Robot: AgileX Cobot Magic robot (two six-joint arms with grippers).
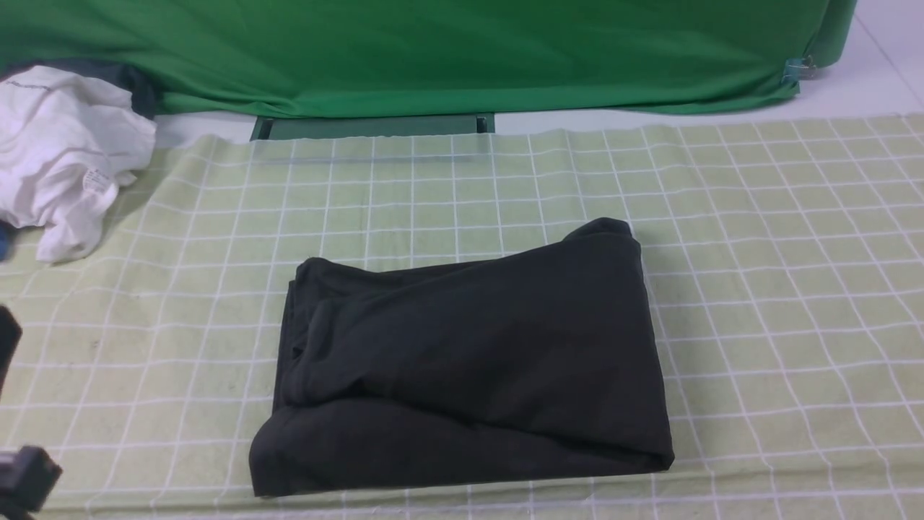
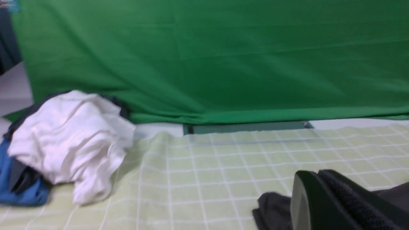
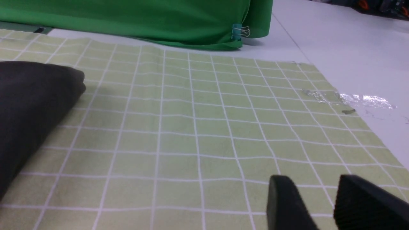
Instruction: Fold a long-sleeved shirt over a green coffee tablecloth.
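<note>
A wide green coffee tablecloth (image 1: 758, 289), pale yellow-green with a grid of thin white lines, covers most of the white tabletop (image 3: 345, 48). Along its far side hangs a bright green drape (image 1: 433, 50), pinned at its right corner by a small clip (image 3: 241, 31). The long-sleeved shirt (image 1: 469, 361) lies folded into a dark, roughly rectangular bundle on the middle of the tablecloth, its near edge close to the cloth's near edge. At the far left sits a crumpled white garment (image 1: 58, 152) over blue and dark fabric (image 2: 19, 188). The left tool (image 2: 322, 204) is fully closed with nothing gripped, just left of the shirt. The right tool (image 3: 326, 204) hovers low over bare tablecloth right of the shirt, its fingers (image 3: 287, 204) standing a narrow gap apart and empty.
</note>
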